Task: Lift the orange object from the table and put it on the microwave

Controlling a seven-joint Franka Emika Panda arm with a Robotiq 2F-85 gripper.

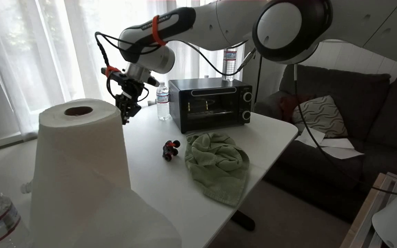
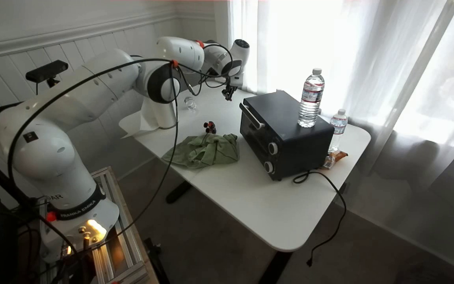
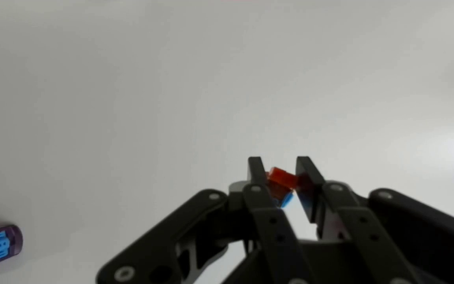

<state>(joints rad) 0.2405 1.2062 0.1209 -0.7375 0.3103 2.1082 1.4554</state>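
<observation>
My gripper [image 3: 279, 162] is shut on a small orange-red object [image 3: 283, 178] with a blue piece under it. The object sits tilted between the two fingertips in the wrist view, partly hidden by the left finger. In both exterior views my gripper [image 1: 125, 113] [image 2: 229, 94] is above the far part of the white table [image 1: 150, 182] [image 2: 246, 193], and the held object is too small to make out clearly. The black microwave [image 1: 179, 117] [image 2: 286, 132] stands on the table, apart from the gripper, with its dark glass door and silvery knobs showing.
A water bottle [image 1: 230, 63] [image 2: 311, 98] stands on the microwave; another bottle [image 1: 163, 103] [image 2: 338, 128] stands beside it. A small dark toy vehicle [image 1: 170, 150] [image 2: 210, 127] and a green cloth [image 1: 217, 165] [image 2: 207, 152] lie before it. A paper towel roll [image 1: 81, 165] stands nearby.
</observation>
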